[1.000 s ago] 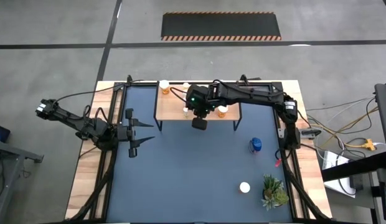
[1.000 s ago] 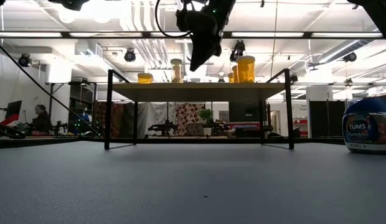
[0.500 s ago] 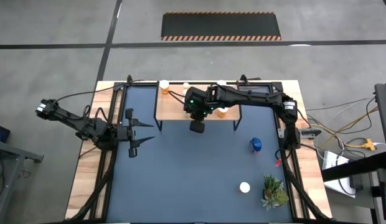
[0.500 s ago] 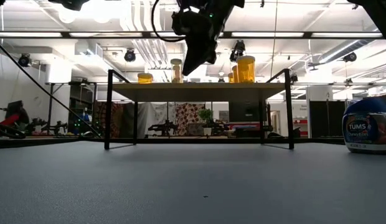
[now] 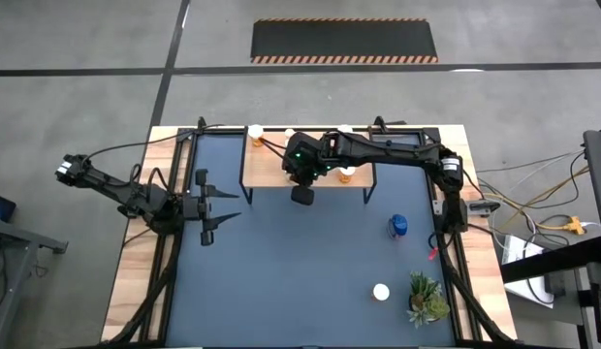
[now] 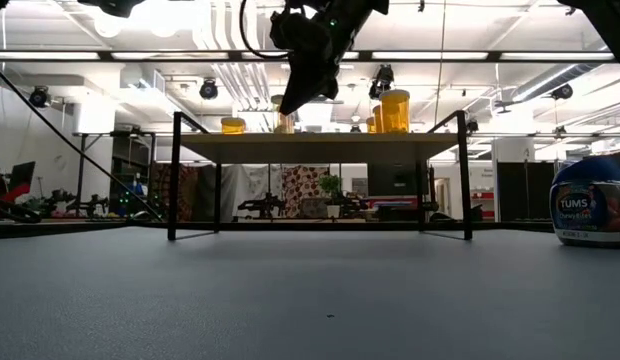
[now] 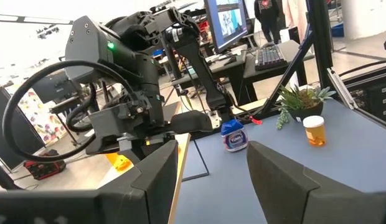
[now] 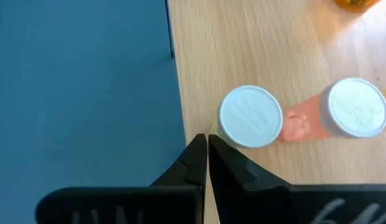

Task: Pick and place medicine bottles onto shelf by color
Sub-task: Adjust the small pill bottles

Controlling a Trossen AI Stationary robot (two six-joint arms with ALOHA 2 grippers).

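The shelf (image 5: 269,171) stands at the mat's far edge on black legs. Orange bottles with white caps stand on it (image 5: 256,133) (image 5: 347,174) (image 6: 395,110). A blue bottle (image 5: 398,226) and a small white-capped orange bottle (image 5: 381,291) stand on the mat at the right. My right gripper (image 5: 301,195) is shut and empty, pointing down above the shelf's near edge; in its wrist view its tips (image 8: 207,142) are just beside a white cap (image 8: 250,116). My left gripper (image 5: 226,204) waits open at the mat's left side.
A small green plant (image 5: 427,299) stands at the mat's near right corner, close to the small bottle. Cables run along the table's right edge (image 5: 438,254). The dark blue mat (image 5: 300,271) is bare in its middle and near left.
My right gripper has moved a little toward the table's left along the shelf's near edge, staying shut and above the board. The bottles have stayed where they were.
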